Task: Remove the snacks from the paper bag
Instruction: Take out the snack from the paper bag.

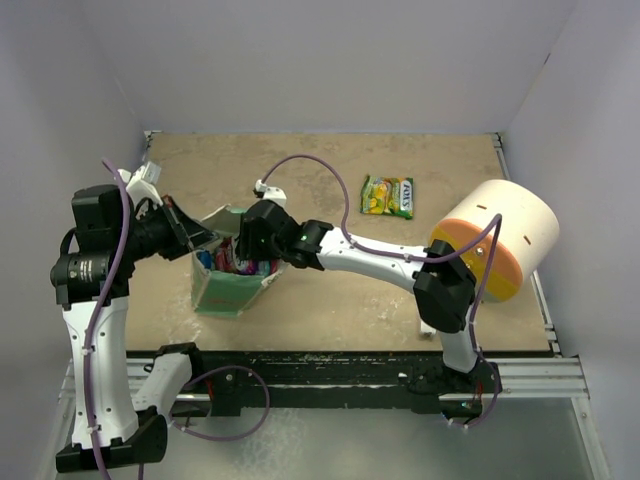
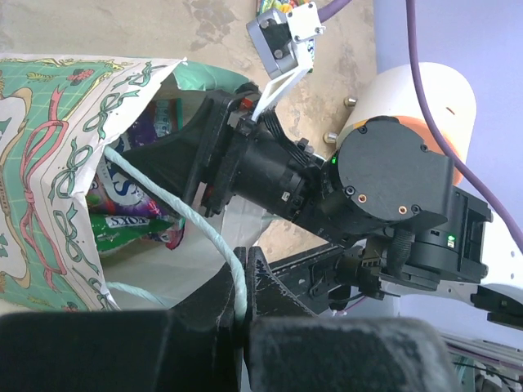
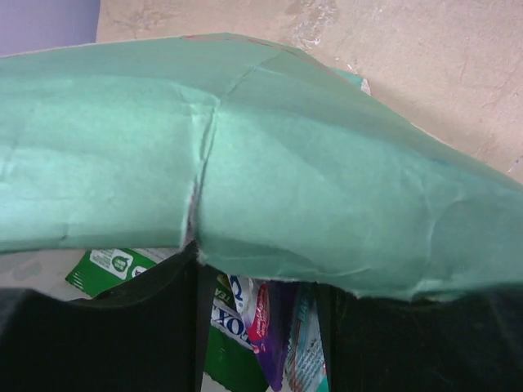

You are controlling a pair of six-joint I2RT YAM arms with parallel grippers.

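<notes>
One bag (image 1: 225, 292), one loose packet (image 1: 388, 196)

3 plain lavender-grey walls (image 1: 320, 60) enclosed the back and both sides. 1 table (image 1: 340, 310), its tan top scuffed and mottled. 1 black rail (image 1: 330, 372) ran along its near edge. Light was soft and even.

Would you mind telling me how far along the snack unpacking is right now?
Done: one yellow-green packet lies on the table, apart from the bag. In hand: the left gripper pinches the string handle while the right gripper reaches into the bag, jaws apart. Left: several packets, green and purple among them, sit inside.
</notes>
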